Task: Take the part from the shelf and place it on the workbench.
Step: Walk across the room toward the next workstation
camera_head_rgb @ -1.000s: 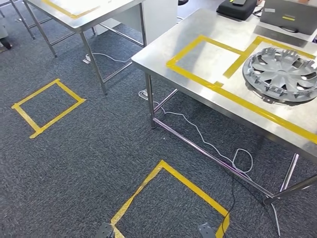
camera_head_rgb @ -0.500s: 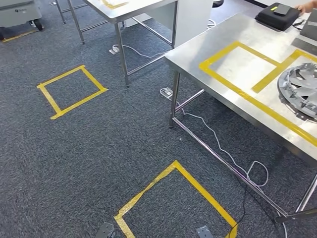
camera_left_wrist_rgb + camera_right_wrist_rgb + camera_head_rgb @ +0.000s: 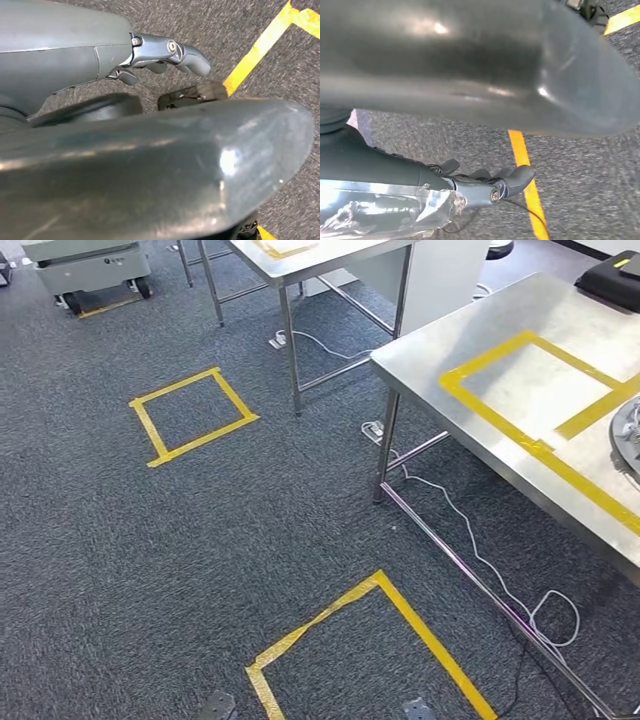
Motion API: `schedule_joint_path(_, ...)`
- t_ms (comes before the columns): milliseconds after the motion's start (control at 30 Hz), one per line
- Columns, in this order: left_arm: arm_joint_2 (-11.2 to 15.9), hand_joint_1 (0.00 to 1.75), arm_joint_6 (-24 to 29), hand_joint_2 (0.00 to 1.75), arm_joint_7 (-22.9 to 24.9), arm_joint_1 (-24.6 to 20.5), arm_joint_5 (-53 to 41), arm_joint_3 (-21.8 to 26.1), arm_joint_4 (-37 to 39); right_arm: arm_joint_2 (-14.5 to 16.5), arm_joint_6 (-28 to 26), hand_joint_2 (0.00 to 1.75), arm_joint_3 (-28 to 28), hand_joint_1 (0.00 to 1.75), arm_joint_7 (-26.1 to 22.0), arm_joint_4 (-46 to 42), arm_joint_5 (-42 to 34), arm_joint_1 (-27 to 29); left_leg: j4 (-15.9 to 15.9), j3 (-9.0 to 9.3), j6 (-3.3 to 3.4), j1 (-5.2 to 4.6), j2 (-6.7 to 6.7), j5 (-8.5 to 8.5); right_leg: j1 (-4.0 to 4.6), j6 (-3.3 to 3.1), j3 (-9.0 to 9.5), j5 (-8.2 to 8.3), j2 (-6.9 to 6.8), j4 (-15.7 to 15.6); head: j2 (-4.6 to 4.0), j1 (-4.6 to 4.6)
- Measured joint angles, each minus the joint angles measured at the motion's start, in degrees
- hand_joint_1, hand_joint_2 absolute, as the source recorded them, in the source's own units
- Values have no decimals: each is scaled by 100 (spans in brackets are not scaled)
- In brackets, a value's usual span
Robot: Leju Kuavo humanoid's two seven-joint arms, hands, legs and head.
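A silver wheel cover [image 3: 631,436] lies on the steel workbench [image 3: 490,350], cut off by the right edge of the head view, beside the yellow tape outlines. My left hand [image 3: 158,52] hangs over the grey carpet in the left wrist view, fingers extended and holding nothing. My right hand [image 3: 486,186] hangs the same way in the right wrist view, empty, above a yellow tape line on the floor.
Two yellow tape squares mark the carpet, one far left [image 3: 192,415] and one just ahead [image 3: 370,640]. A second steel table [image 3: 317,255] stands at the back and a grey wheeled cart [image 3: 90,265] at the top left. Cables [image 3: 483,550] trail under the workbench. A black case [image 3: 615,275] sits on its far corner.
The camera has turned left: the whole scene has shifted right, the wheel cover now almost out of the picture, and the cart has come into view.
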Motion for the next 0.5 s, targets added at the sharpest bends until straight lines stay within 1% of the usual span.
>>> schedule_joint_path(33,0,0,0,0,1,-8,-5,-5,0,-2,-1,0,-2,0,-3,0,-2,9,385,-183,-19,-5,105,-201,9,-17,-4,1,-66,-4,0,-12)
schedule_joint_path(67,1,0,-1,0,1,-13,-6,-13,0,-5,-3,0,-4,0,-3,0,-2,20,772,-368,-34,-3,155,-367,16,-27,-10,0,-138,-3,0,-14)
schedule_joint_path(100,1,0,-1,0,1,-11,-6,-21,0,-9,-5,0,-7,0,-3,0,-2,31,1033,-490,-43,-1,179,-443,21,-31,-14,-3,-206,-2,0,-14)
schedule_joint_path(133,2,0,-1,0,1,-5,-6,-28,0,-11,-7,0,-9,0,-3,0,-2,36,1100,-515,-47,1,194,-409,23,-32,-16,-5,-270,-2,0,-14)
schedule_joint_path(167,3,0,-1,0,1,2,-6,-34,0,-13,-8,0,-11,0,-3,0,-1,35,938,-422,-48,2,214,-273,23,-30,-14,-7,-327,-1,0,-15)
schedule_joint_path(200,4,0,0,0,1,5,-6,-38,0,-13,-8,0,-13,0,-3,0,-1,32,604,-233,-44,2,268,-83,23,-23,-6,-11,-379,-1,0,-15)
schedule_joint_path(233,3,0,0,0,1,3,-6,-40,0,-13,-8,0,-14,0,-3,0,0,28,198,-2,-43,-2,385,86,33,-8,1,-20,-426,3,0,-16)
schedule_joint_path(267,0,0,0,0,1,-6,-6,-42,0,-14,-8,0,-14,0,-3,0,1,27,-156,189,-22,-10,482,195,50,15,3,-35,-465,18,0,-17)
schedule_joint_path(300,-3,0,0,0,1,-15,-6,-44,0,-14,-9,0,-15,0,-4,0,1,28,-383,305,7,-19,557,245,69,41,6,-46,-506,28,0,-11)
schedule_joint_path(333,-6,0,-1,0,1,-20,-6,-45,0,-15,-10,0,-15,0,-4,0,2,29,-489,347,42,-31,584,245,87,67,8,-55,-548,33,0,-6)
schedule_joint_path(367,-7,0,-2,0,1,-19,-6,-45,0,-15,-12,0,-15,0,-5,0,4,28,-510,338,88,-40,533,244,92,93,15,-59,-595,32,0,-1)
schedule_joint_path(400,-7,0,-4,0,2,-11,-6,-45,0,-15,-15,0,-16,0,-5,0,8,25,-511,330,127,-35,485,255,83,123,15,-69,-612,27,0,3)
schedule_joint_path(433,-6,0,-7,0,2,-3,-6,-45,0,-15,-20,0,-16,0,-6,0,13,20,-518,329,162,-27,438,264,72,156,0,-117,-552,72,0,9)
schedule_joint_path(467,-6,0,-10,0,3,1,-5,-45,0,-15,-26,0,-16,0,-7,0,19,15,-526,331,197,-16,390,275,60,186,-56,-217,-451,213,0,20)
schedule_joint_path(500,-7,0,-16,0,3,-2,-4,-45,0,-15,-30,0,-15,0,-8,0,26,14,-532,333,227,-5,344,283,50,210,-172,-373,-324,474,0,31)
